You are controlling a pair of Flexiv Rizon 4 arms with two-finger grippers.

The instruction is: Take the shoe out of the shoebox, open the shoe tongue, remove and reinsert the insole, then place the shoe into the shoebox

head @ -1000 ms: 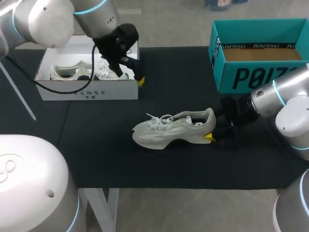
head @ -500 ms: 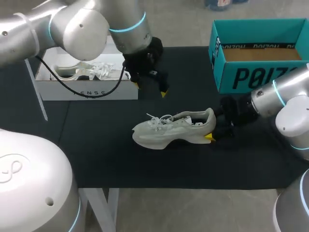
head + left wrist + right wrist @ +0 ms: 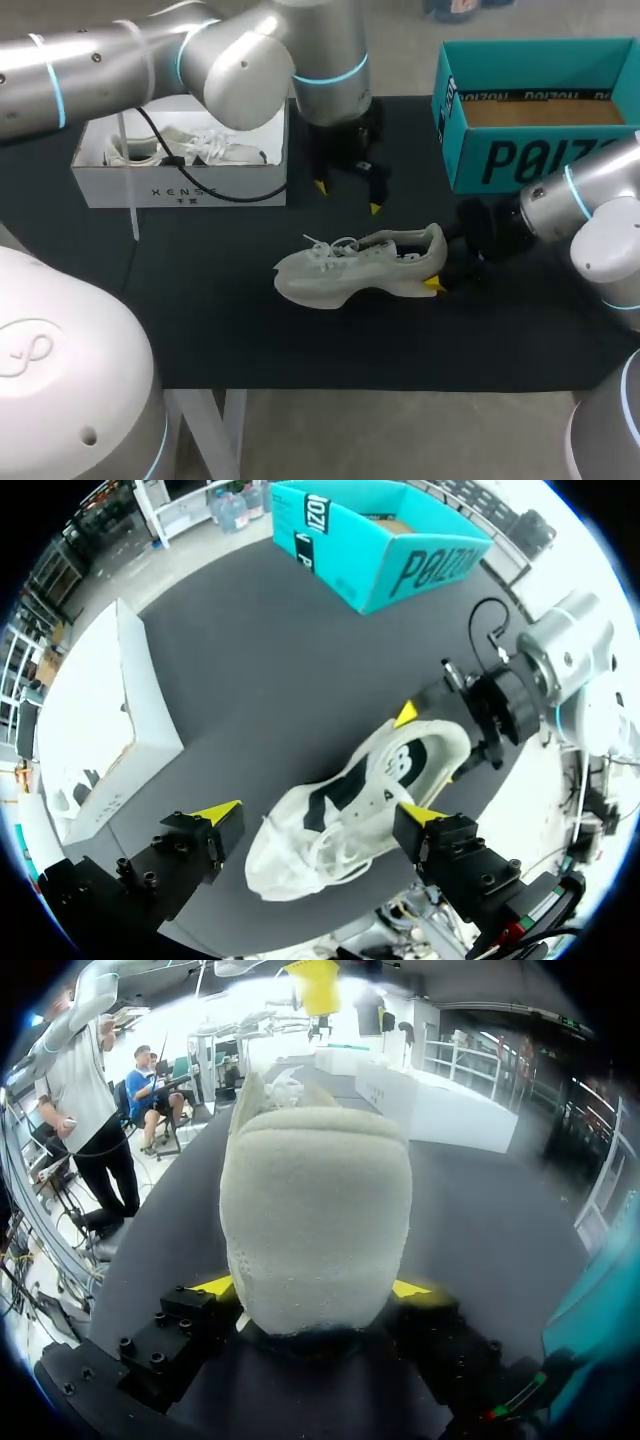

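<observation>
A pale grey shoe [image 3: 355, 265] lies on its sole on the black mat, toe to the left, laces loose. My right gripper [image 3: 438, 272] is shut on its heel [image 3: 315, 1210], one yellow-tipped finger on each side [image 3: 312, 1287]. My left gripper [image 3: 347, 197] hangs open just behind and above the shoe. In the left wrist view the shoe [image 3: 300, 855] lies under the wide-open left gripper [image 3: 320, 815], and the right gripper [image 3: 495, 715] holds the heel end. The white shoebox [image 3: 180, 185] stands at the back left.
A second pale shoe [image 3: 190, 148] lies inside the white shoebox [image 3: 100, 720]. An open teal box [image 3: 540, 150] stands at the back right, close behind my right arm, also seen as the teal box [image 3: 380, 540] ahead of the left gripper.
My left arm has swung right from over the white shoebox to just behind the shoe, its gripper staying open. The right gripper and the shoe have not moved.
</observation>
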